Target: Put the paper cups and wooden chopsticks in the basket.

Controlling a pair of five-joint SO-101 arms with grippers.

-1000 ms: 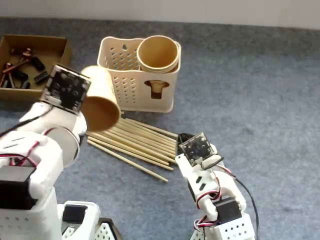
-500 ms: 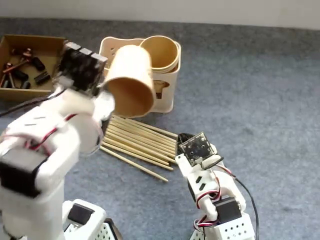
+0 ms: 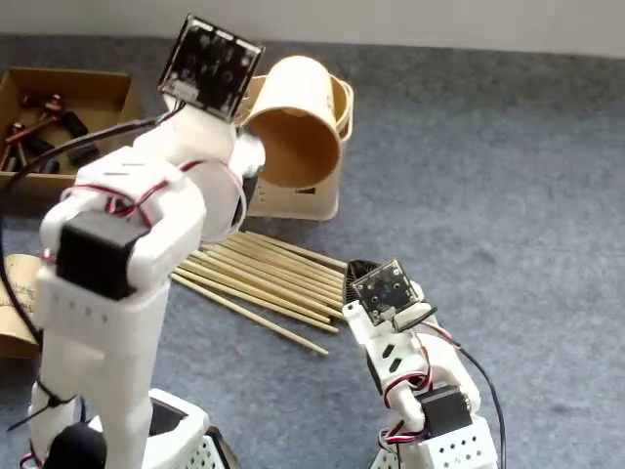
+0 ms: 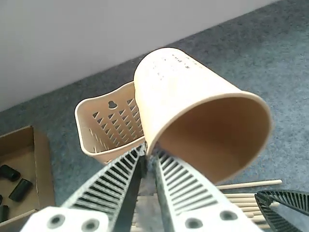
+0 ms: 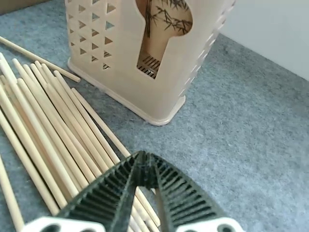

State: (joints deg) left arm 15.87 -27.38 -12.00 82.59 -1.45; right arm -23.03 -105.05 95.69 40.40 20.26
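We pinch the cup (image 4: 193,106) by its rim in the left gripper (image 4: 146,153), judging it light and crushable, while the right gripper (image 5: 143,166), jaws together, hangs over stiff, slim chopsticks (image 5: 43,116).

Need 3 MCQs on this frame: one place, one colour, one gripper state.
1. The basket is: A) cream B) blue C) black
2. The chopsticks lie: A) inside the basket B) on the carpet in front of it C) across its rim
3. The left gripper is: A) open, empty B) shut on the paper cup C) shut on a chopstick
1 A: its walls are cream. 2 B: they lie fanned on the carpet. 3 B: it pinches the cup's wall.
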